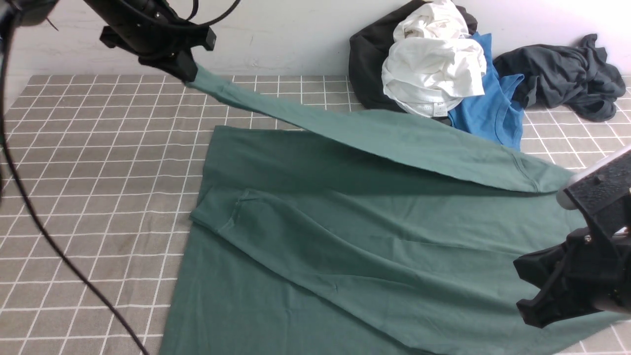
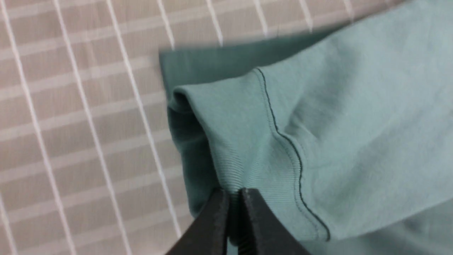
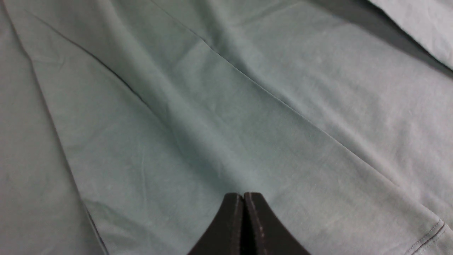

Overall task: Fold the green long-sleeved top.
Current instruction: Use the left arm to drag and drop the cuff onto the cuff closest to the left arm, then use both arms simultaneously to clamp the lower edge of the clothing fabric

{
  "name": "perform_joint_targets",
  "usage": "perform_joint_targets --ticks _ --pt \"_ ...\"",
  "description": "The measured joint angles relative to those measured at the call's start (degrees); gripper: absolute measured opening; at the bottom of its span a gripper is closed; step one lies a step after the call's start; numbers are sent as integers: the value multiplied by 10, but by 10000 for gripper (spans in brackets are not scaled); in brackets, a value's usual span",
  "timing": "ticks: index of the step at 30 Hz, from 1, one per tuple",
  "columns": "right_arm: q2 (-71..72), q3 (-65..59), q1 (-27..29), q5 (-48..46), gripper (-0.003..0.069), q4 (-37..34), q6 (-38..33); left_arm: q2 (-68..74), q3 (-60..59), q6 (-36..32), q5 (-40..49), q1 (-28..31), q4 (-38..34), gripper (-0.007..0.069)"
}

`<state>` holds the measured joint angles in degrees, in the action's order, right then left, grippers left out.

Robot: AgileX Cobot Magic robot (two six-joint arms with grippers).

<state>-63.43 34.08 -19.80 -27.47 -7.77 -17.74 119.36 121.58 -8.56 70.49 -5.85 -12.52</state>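
Front view: the green long-sleeved top [image 1: 345,236] lies spread on the checked desk [image 1: 98,172], its near edge cut off by the frame. One sleeve is folded across the top's body. The other sleeve is lifted off it and stretched taut to the left hand [image 1: 186,74], up beyond the top's far left corner. That arm is cut off by the frame edge. The right hand [image 1: 530,291] sits over the top's near right edge, partly out of frame. A heap of white [image 1: 434,69], blue [image 1: 493,108] and dark garments lies just behind the top. Left wrist view: the left hand is closed tight on the stitched cuff [image 2: 247,166]; the desk behind it is blurred. Right wrist view: the right hand's tips are pressed together with nothing between them, over the top's creased body. They are held clear of the cloth.
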Motion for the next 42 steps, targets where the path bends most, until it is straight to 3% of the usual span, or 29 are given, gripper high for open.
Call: perform_joint_targets --ticks 7,13,15,19,21,24,25,28,29,32,38,42 --pt "0 0 0 -3 -10 -1 0 -137 -305 -1 0 -40 24 12" --pt "0 0 0 -6 -10 -12 0 -158 -433 2 -45 -73 89 67" --pt "0 0 0 -17 -10 -15 0 -177 -459 15 -48 -80 133 158" --pt "0 0 0 -27 -10 -15 0 -221 -493 22 -48 -86 147 296" --pt "0 0 0 -30 -10 -15 0 -275 -553 21 -54 -107 148 408" --pt "0 0 0 -32 -10 -15 0 -329 -641 -14 -91 -149 150 466" --pt "0 0 0 -32 -10 -15 0 -332 -648 -19 -94 -153 150 470" --pt "0 0 0 -39 -10 -15 -2 -364 -753 -160 -163 -228 158 479" --pt "0 0 0 -40 -10 -15 -2 -364 -758 -168 -167 -232 159 479" --pt "0 0 0 -44 -10 -26 -2 -357 -827 -285 -219 -275 174 479" --pt "0 0 0 -46 -10 -46 -16 -342 -871 -330 -281 -282 181 477" --pt "0 0 0 -47 -10 -52 -19 -328 -877 -341 -316 -282 205 387"
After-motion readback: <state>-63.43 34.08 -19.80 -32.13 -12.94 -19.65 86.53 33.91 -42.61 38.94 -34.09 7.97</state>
